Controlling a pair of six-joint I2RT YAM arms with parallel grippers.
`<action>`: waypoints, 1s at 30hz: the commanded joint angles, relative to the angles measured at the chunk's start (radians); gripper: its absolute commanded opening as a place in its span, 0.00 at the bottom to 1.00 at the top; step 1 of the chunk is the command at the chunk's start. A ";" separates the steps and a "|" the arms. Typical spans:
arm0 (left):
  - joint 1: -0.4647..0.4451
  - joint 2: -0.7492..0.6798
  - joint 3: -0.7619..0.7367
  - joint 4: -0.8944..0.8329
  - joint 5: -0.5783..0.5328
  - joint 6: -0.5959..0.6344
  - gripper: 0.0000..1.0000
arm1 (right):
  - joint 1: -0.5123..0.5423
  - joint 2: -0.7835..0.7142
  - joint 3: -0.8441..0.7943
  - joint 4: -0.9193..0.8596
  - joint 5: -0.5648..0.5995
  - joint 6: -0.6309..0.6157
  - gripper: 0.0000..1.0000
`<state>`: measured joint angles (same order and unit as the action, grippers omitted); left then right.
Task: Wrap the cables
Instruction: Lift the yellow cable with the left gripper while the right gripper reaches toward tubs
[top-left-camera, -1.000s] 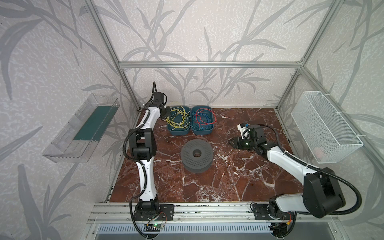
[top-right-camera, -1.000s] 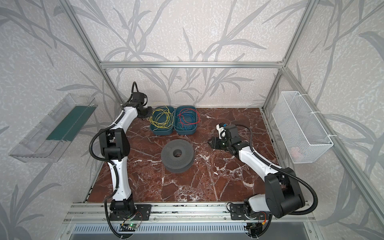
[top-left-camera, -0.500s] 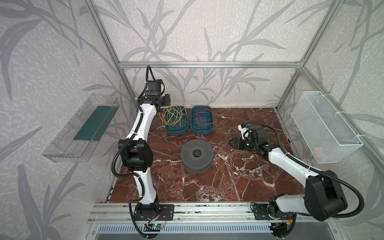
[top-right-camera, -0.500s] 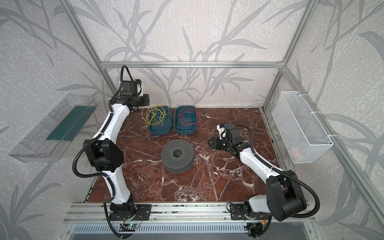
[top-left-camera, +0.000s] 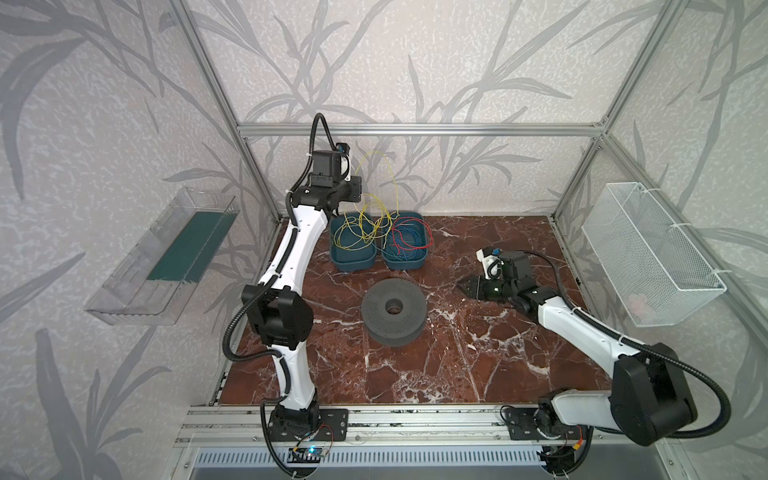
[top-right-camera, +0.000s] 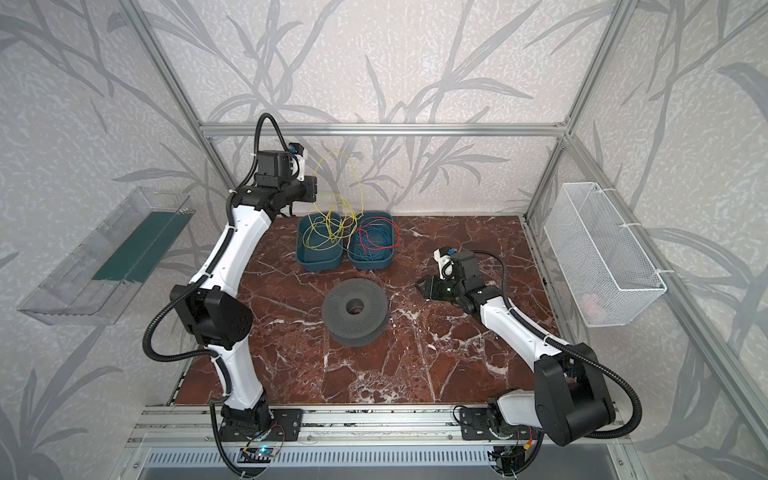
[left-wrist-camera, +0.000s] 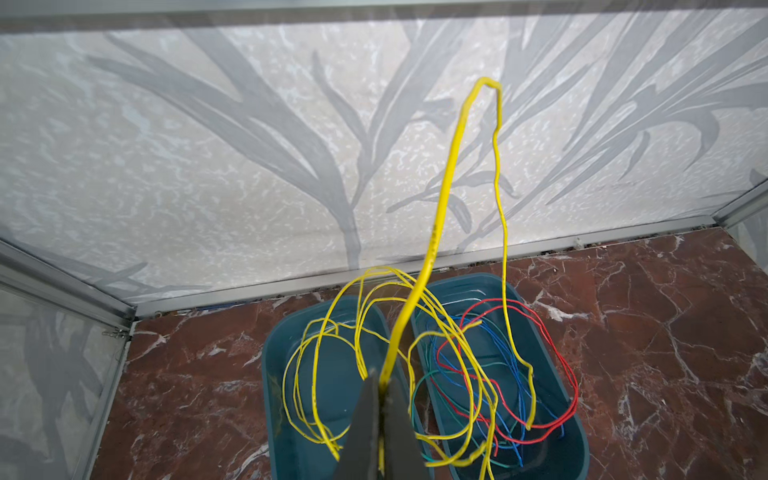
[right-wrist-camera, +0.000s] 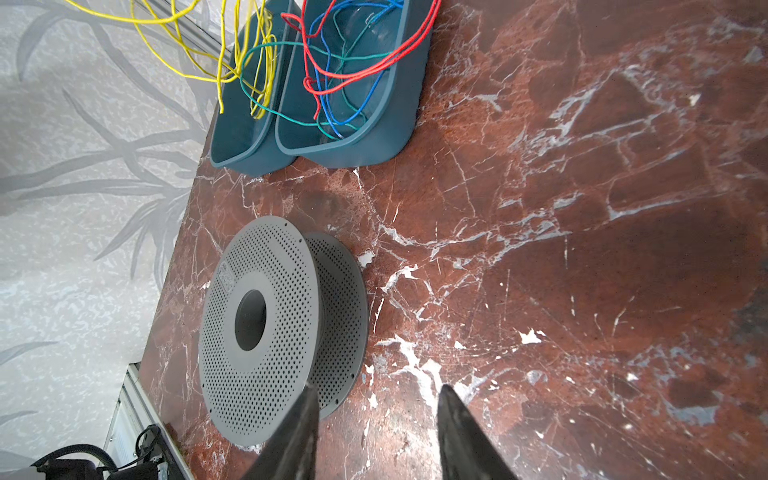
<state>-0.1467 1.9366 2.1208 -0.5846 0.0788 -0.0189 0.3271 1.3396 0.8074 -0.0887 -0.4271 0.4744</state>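
Cables (left-wrist-camera: 441, 208): thin yellow wires in loose, tangled loops. One strand arches high against the back wall. The rest hang into the left bin (top-left-camera: 353, 261), with a few loops over the right bin (top-left-camera: 404, 262).
Left gripper (left-wrist-camera: 380, 374): jaws pinched together on a yellow strand, high above the bins.
Right gripper (right-wrist-camera: 376, 388): jaws parted, holding nothing, low over the table (top-left-camera: 457, 353) near the spool (right-wrist-camera: 232, 353).
Left wrist view alone: the pinch itself.
Right wrist view alone: the spool's perforations, and a green wire (right-wrist-camera: 291, 45) crossing both bins.

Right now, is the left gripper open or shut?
Shut on the yellow cables: the left gripper pinches one strand, its loops trailing into the teal bin.
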 joint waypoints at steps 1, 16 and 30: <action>0.008 -0.081 0.019 0.073 -0.028 0.012 0.00 | -0.004 -0.026 -0.006 0.012 -0.007 0.001 0.46; 0.009 -0.248 -0.223 0.313 0.003 -0.100 0.00 | 0.138 0.083 0.178 0.135 -0.057 0.020 0.53; 0.010 -0.380 -0.427 0.482 0.010 -0.444 0.00 | 0.222 0.401 0.366 0.576 -0.075 0.261 0.64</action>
<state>-0.1383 1.6211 1.6920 -0.2062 0.0811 -0.3618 0.5514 1.7039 1.1854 0.3542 -0.5018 0.6594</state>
